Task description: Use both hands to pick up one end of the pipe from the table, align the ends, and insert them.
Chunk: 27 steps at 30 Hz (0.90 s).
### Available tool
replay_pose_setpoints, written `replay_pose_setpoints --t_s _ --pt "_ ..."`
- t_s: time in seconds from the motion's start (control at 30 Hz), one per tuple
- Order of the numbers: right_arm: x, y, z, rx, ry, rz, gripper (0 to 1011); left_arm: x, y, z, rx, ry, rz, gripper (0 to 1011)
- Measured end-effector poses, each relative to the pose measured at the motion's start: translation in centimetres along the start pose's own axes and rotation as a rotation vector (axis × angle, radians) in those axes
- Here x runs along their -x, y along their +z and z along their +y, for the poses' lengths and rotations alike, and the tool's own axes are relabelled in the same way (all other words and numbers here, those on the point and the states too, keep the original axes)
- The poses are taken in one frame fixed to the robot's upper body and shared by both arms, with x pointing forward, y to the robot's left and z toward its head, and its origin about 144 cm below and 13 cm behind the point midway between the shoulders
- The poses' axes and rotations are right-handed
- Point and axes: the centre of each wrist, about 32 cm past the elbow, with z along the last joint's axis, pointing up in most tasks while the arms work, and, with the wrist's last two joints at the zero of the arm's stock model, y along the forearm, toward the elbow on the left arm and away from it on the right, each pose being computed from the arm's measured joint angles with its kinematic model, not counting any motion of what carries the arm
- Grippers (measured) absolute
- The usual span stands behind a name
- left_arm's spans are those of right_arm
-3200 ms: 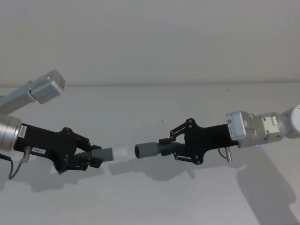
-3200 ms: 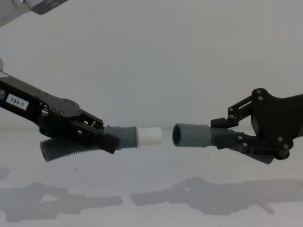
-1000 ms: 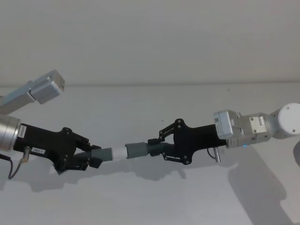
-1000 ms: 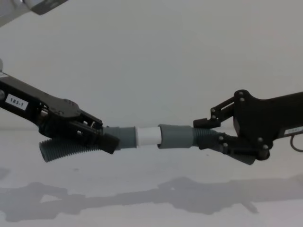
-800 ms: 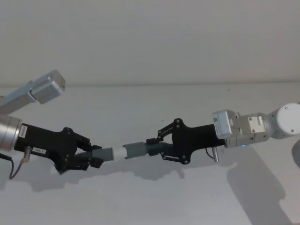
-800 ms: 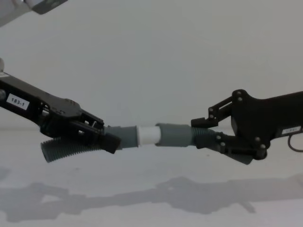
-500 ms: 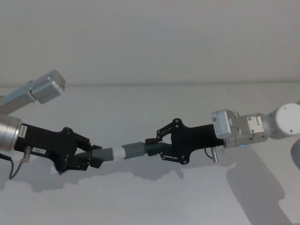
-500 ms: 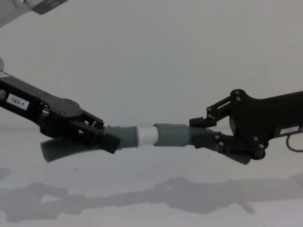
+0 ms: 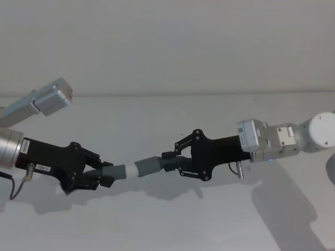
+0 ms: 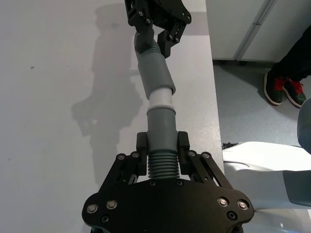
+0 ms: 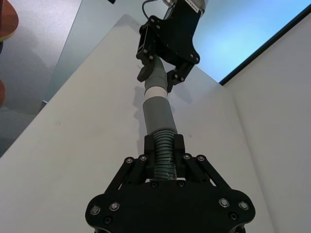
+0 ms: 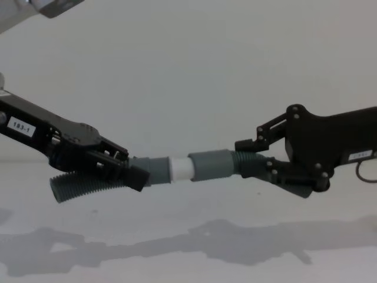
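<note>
Both pieces of the pipe are held in the air above the white table (image 9: 157, 219). My left gripper (image 9: 99, 177) is shut on the ribbed neck of the left piece (image 12: 82, 187), whose smooth grey cuff (image 12: 156, 170) ends in a white tip (image 12: 181, 168). My right gripper (image 9: 170, 162) is shut on the ribbed neck of the right piece. That piece's wide grey cuff (image 12: 212, 163) sits over part of the white tip, at a slight angle to it. The left wrist view shows cuff (image 10: 161, 124), tip (image 10: 159, 99) and wide cuff (image 10: 151, 73) in a bent line.
The table's edge (image 10: 214, 97) runs beside the joined ends in the left wrist view, with floor beyond it. A silver-grey block of the left arm (image 9: 52, 97) hangs at the upper left. A plain wall stands behind the table.
The right gripper has moved left and pushed its wide cuff onto the white tip, so less white shows. In the last half second it rose and tilted a little. The left gripper stayed still.
</note>
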Motion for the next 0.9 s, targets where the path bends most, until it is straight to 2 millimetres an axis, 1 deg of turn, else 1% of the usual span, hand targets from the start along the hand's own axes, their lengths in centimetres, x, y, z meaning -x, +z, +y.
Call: replay_pose_setpoints --t_s 0.37,0.9 --pt "-0.3 0.8 0.3 -0.006 0.002 -0.002 203 0.0 0.0 0.0 0.0 0.0 0.0 323" --pt "-0.2 1.3 0.8 -0.013 -0.001 0.013 203 0.0 0.0 0.0 0.0 0.0 0.0 323"
